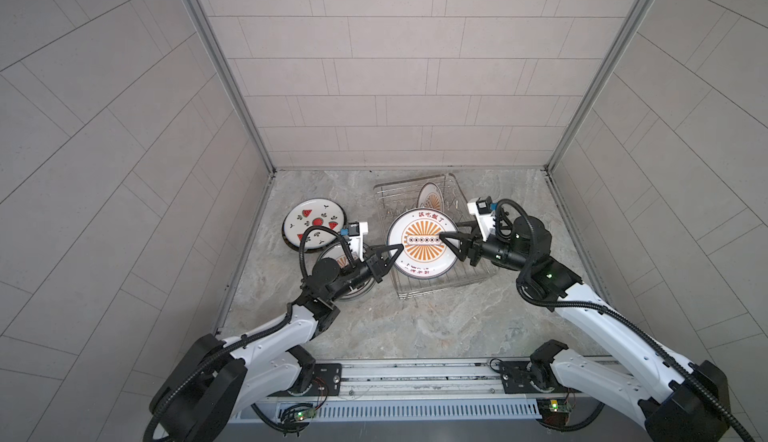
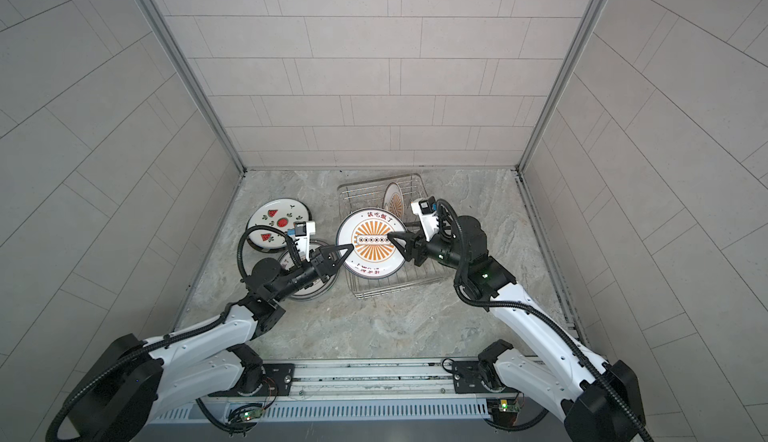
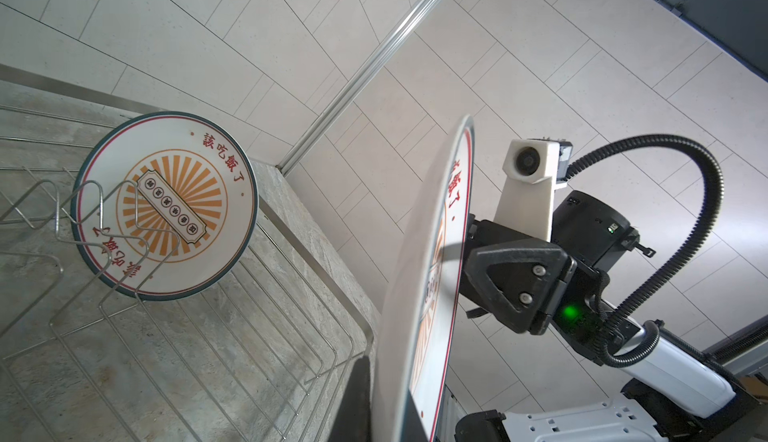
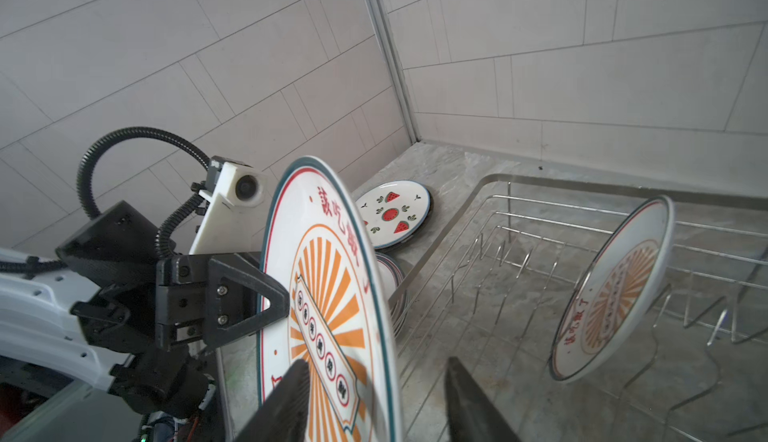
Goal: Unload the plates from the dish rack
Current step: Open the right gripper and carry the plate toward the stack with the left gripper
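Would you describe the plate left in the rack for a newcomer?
Find the silver wire dish rack on the grey marbled table. At its far end, a round white plate with an orange sunburst leans on edge. Unlike the matching lifted plate, no jaws touch it.

Left of the dish rack [image 1: 436, 288], the left arm [image 1: 328, 278] covers most of a plate stack [image 1: 355, 292], so its count cannot be told. The raised plate [image 1: 422, 253] hides the rack's near rods. In the right wrist view, the plate standing inside the rack [image 4: 615, 286] shows its sunburst.
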You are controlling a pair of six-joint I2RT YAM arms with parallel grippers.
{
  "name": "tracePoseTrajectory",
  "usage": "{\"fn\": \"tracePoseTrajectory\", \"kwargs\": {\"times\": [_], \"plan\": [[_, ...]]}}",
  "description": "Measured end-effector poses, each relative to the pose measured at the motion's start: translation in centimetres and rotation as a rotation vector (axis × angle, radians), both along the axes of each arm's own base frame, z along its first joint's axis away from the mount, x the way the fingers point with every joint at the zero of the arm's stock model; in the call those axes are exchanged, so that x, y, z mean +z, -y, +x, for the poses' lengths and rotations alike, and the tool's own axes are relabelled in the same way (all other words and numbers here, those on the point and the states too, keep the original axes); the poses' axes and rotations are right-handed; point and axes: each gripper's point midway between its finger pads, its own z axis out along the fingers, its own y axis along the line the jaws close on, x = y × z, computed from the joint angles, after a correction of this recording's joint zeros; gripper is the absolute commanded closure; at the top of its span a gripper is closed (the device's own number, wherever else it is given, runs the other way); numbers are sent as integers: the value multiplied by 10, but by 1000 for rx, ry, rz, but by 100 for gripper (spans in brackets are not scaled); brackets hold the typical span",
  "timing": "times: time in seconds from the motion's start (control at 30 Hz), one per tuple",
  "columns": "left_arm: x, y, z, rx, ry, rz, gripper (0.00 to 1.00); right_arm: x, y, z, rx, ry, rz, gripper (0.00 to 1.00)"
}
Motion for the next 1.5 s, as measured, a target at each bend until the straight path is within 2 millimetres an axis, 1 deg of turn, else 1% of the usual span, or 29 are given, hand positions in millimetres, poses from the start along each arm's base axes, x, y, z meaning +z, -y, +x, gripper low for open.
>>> {"fn": "tracePoseTrajectory", "kwargs": {"times": [0.03,0.07,0.1,0.13,0.27,0.3,0.33,0.53,0.7,0.8,1.0,1.03,1.07,1.13,1.17,1.27,1.37,1.5], "plan": [[1,-1,0,5,1,-2,100,0,0,0,-4,6,-4,17],[2,-2,0,10,2,-3,100,-1,0,1,-9,6,-8,16],[3,-2,0,14,4,-5,100,-1,0,1,-15,4,-9,7],[4,-3,1,19,5,-6,100,-2,1,3,-27,1,-11,5],[5,-6,2,36,4,-8,100,-5,5,7,-65,-4,-25,4],[4,-6,3,39,1,-7,100,-5,6,8,-72,-5,-28,2],[3,-6,4,44,-4,-6,100,-6,7,9,-80,-7,-30,1],[-2,-9,9,76,-35,-3,100,-7,13,11,-119,-13,-41,1],[-12,-22,21,161,-103,0,100,-1,17,11,-148,10,-37,1],[-19,-35,26,226,-136,-4,100,0,14,8,-145,25,-44,0],[-38,-64,34,356,-226,2,100,-8,-2,6,-134,24,-114,0],[-40,-70,35,384,-244,-1,100,-9,-4,6,-132,31,-125,2],[-41,-75,36,406,-258,-4,100,-10,-7,5,-125,45,-138,6],[-45,-87,38,455,-287,-12,100,-10,-12,2,-110,71,-160,4],[-47,-93,39,480,-302,-19,100,-10,-15,-1,-100,84,-169,1],[-54,-113,38,553,-341,-49,100,-11,-23,-4,-76,101,-192,0],[-63,-130,37,617,-388,-62,100,-10,-29,3,-80,103,-204,0],[-73,-149,34,679,-457,-124,100,-14,-32,8,-111,103,-224,0]]}}
